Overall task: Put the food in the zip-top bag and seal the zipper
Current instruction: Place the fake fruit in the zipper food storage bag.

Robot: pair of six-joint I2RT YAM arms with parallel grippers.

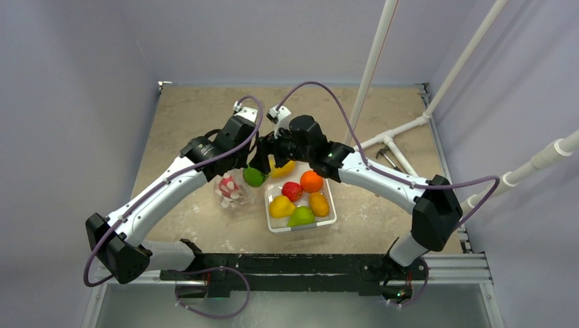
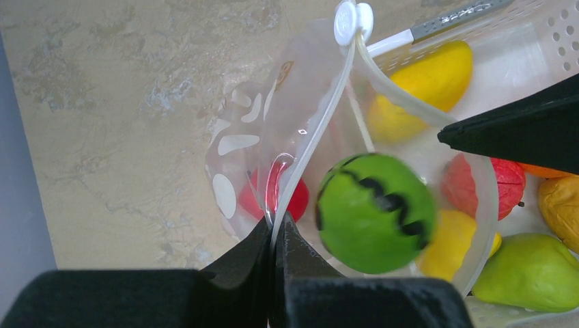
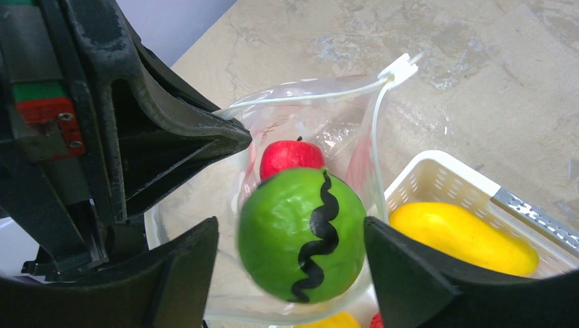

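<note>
My left gripper is shut on the zipper strip of the clear zip-top bag and holds its mouth open beside the white tray. My right gripper is open above the bag's mouth. A green ball with a black wavy line sits blurred between its fingers, with a gap on the left side. It also shows in the top view. A red fruit lies inside the bag. Several more fruits stay in the tray: yellow, red, orange and a green one.
The bag's white slider sits at the far end of the zipper. White pipes and small metal tools lie at the back right. Walls close the table on the left, back and right.
</note>
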